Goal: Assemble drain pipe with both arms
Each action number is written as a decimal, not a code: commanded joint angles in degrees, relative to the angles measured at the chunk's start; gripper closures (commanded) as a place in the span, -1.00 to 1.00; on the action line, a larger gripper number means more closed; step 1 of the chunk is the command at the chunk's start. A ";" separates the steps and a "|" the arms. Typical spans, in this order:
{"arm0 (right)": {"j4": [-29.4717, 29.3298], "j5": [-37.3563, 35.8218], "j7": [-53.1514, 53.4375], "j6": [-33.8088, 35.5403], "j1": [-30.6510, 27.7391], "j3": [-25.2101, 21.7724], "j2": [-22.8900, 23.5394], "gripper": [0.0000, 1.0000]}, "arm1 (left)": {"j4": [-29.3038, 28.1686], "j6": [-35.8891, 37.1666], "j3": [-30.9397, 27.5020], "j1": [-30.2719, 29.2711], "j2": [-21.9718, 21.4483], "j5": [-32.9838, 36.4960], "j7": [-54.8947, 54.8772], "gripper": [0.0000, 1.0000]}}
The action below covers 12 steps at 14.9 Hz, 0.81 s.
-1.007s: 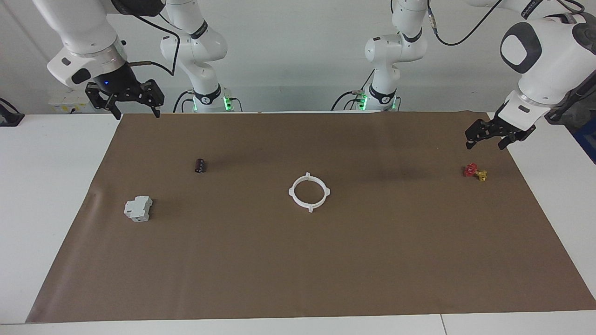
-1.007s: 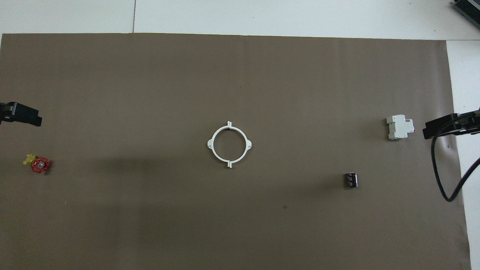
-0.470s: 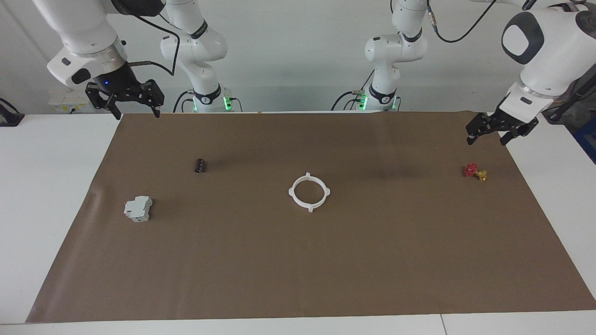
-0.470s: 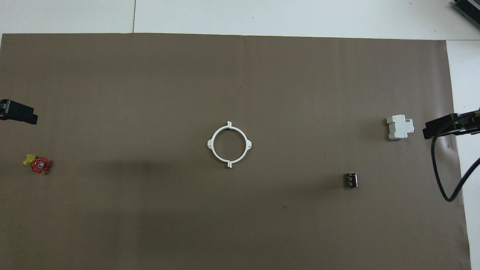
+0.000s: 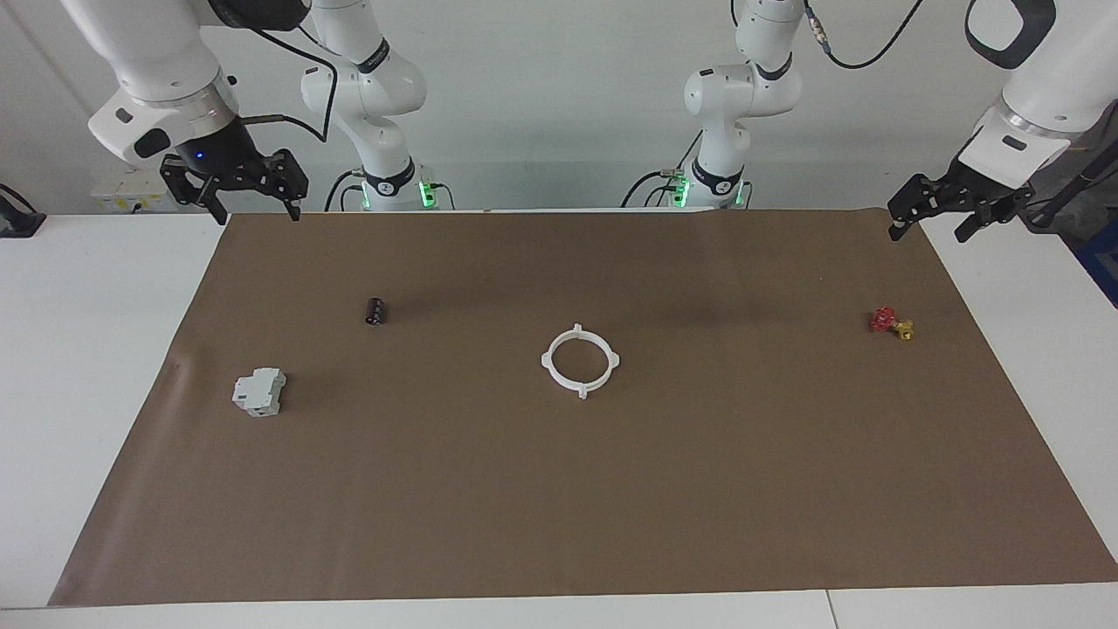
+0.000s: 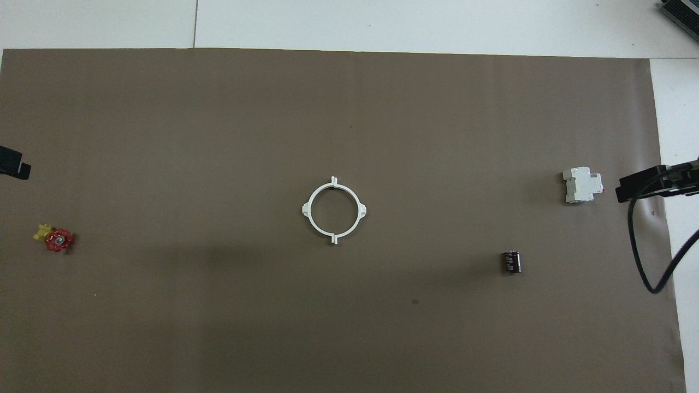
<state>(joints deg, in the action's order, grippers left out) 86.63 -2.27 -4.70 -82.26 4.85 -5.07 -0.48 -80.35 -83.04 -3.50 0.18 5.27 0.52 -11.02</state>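
The drain pipe [image 5: 582,390] lies on the middle of the brown mat as one closed white ring with four tabs; it also shows in the overhead view [image 6: 333,238]. My right gripper [image 5: 253,212] is open and empty, held in the air over the mat's edge at the right arm's end. It shows at the overhead view's edge [image 6: 650,185]. My left gripper [image 5: 928,233] is open and empty, raised by the mat's edge at the left arm's end. Only its tip [image 6: 12,164] shows in the overhead view. Both are well away from the ring.
A grey-white boxy block [image 5: 259,391] and a small black cylinder [image 5: 376,310] lie toward the right arm's end. A red-and-brass valve [image 5: 889,322] lies toward the left arm's end. The brown mat [image 5: 559,507] covers most of the white table.
My left gripper has risen. The right gripper and the ring have not moved.
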 commanded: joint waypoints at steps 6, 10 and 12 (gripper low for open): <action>0.91 1.39 -1.36 -0.62 -0.72 0.15 -0.84 -1.00 | -5.60 -1.94 -0.81 1.66 -2.62 -0.43 1.44 -1.00; 0.91 1.39 -1.36 -0.62 -0.72 0.15 -0.84 -1.00 | -9.56 -4.41 -0.37 2.80 -3.16 -0.34 5.99 -1.00; 0.91 1.39 -1.36 -0.62 -0.72 0.15 -0.84 -1.00 | -9.47 -5.11 1.29 2.89 -3.16 -0.43 8.12 -1.00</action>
<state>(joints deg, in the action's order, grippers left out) 86.63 -2.27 -4.70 -82.26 4.85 -5.07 -0.48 -87.41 -86.21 -2.90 2.13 4.36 0.52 -5.81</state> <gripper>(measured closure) 0.000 0.000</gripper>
